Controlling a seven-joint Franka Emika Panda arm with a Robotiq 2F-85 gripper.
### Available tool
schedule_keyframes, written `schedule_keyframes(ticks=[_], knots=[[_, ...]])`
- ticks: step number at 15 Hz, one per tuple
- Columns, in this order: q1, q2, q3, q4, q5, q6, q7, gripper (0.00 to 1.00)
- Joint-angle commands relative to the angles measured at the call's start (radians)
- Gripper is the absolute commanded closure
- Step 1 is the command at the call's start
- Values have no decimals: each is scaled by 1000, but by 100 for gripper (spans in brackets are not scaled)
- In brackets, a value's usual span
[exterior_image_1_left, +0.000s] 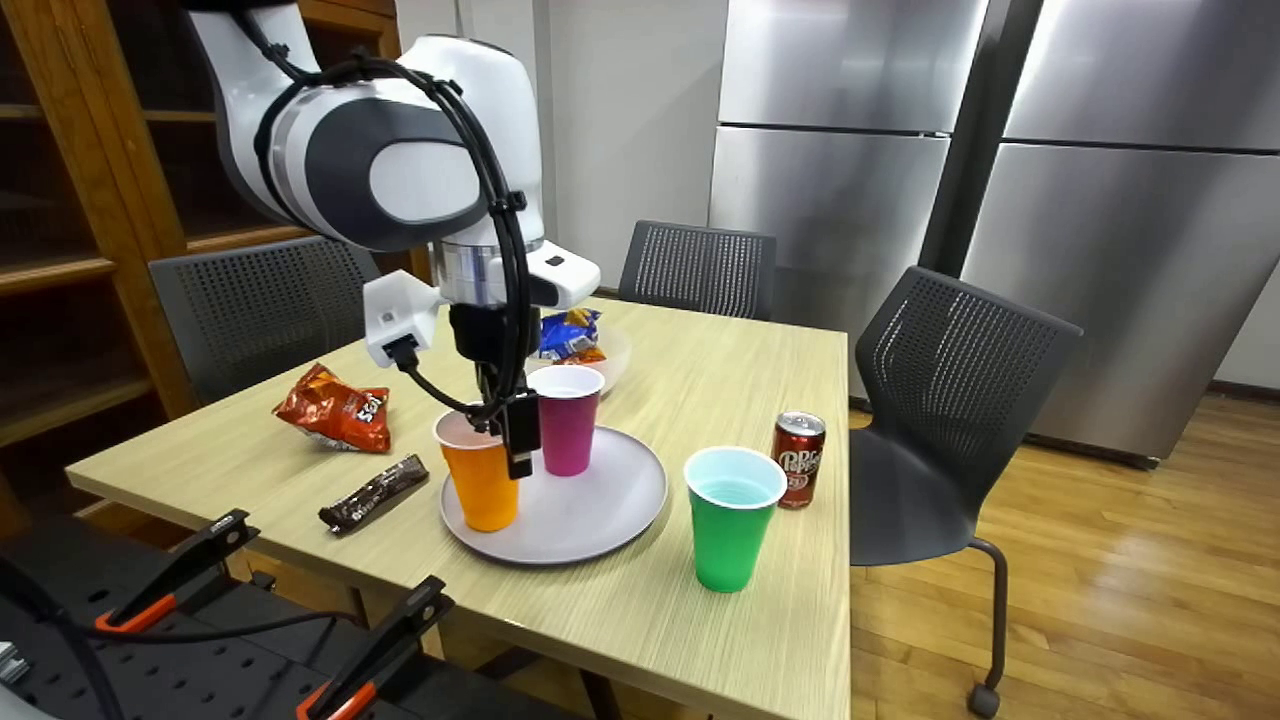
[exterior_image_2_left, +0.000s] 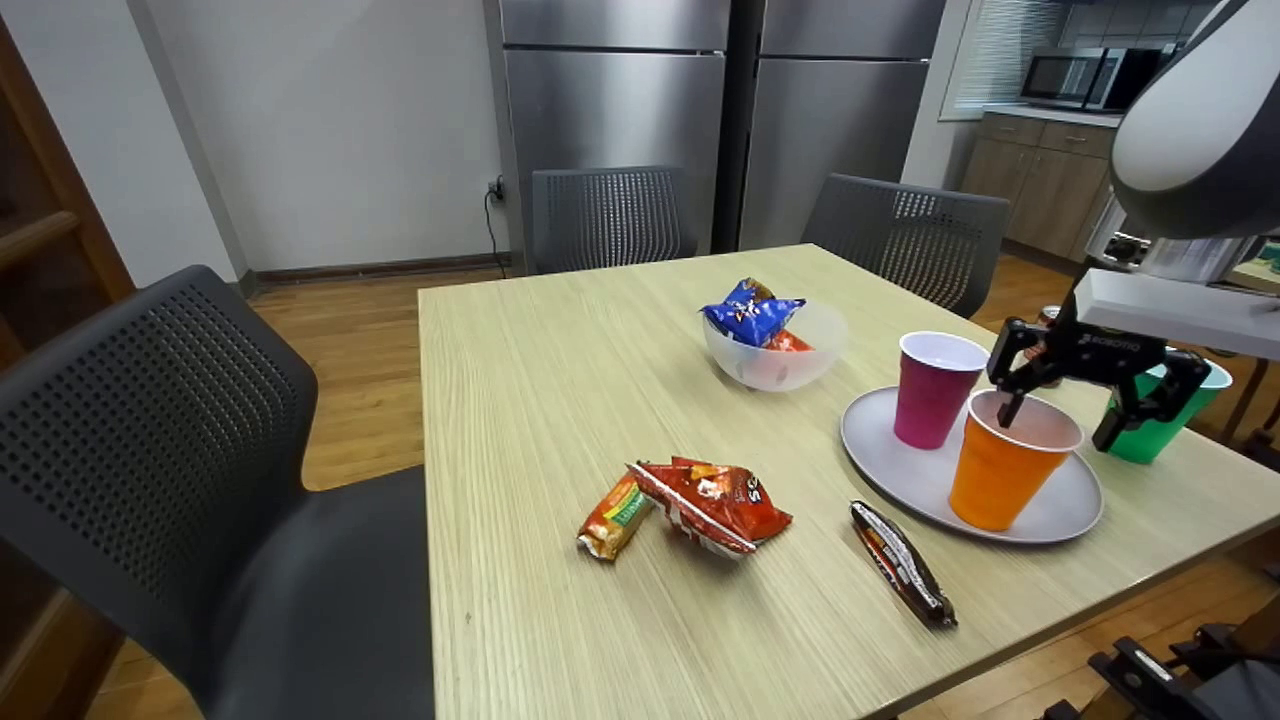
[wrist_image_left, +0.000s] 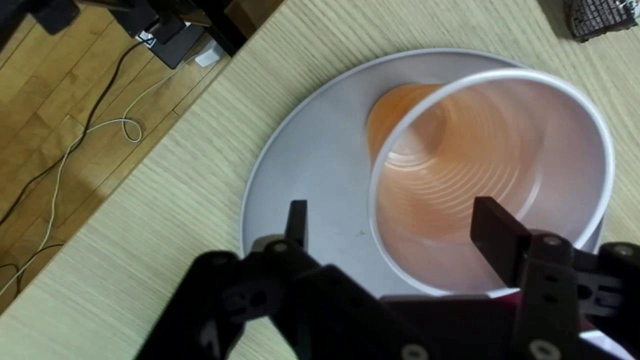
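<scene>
My gripper (wrist_image_left: 392, 220) is open and holds nothing. It is at the mouth of an upright orange cup (wrist_image_left: 440, 210). In the wrist view one finger is over or inside the cup's mouth and the other is outside it, above the grey plate (wrist_image_left: 320, 225); part of the rim lies between them. Contact cannot be told. The gripper (exterior_image_2_left: 1057, 425) and orange cup (exterior_image_2_left: 1005, 475) also show in an exterior view. A magenta cup (exterior_image_1_left: 567, 435) stands behind the orange cup on the plate. A green cup (exterior_image_1_left: 730, 540) stands on the table beside the plate.
A Dr Pepper can (exterior_image_1_left: 800, 465) is near the green cup. A dark wrapped bar (exterior_image_2_left: 900, 565), a red chip bag (exterior_image_2_left: 720, 500) and a gold-orange bar (exterior_image_2_left: 612, 518) lie on the table. A translucent bowl (exterior_image_2_left: 770, 370) holds a blue bag (exterior_image_2_left: 750, 315). Chairs (exterior_image_1_left: 940, 400) surround the table.
</scene>
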Motion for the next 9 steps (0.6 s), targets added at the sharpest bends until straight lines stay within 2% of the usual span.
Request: schedule_keyframes(ticks=[1,9], knots=[[2,-40,0,-14,-24,-7,29,0],[-5,-115,18,-16,-25,-22,28,0]])
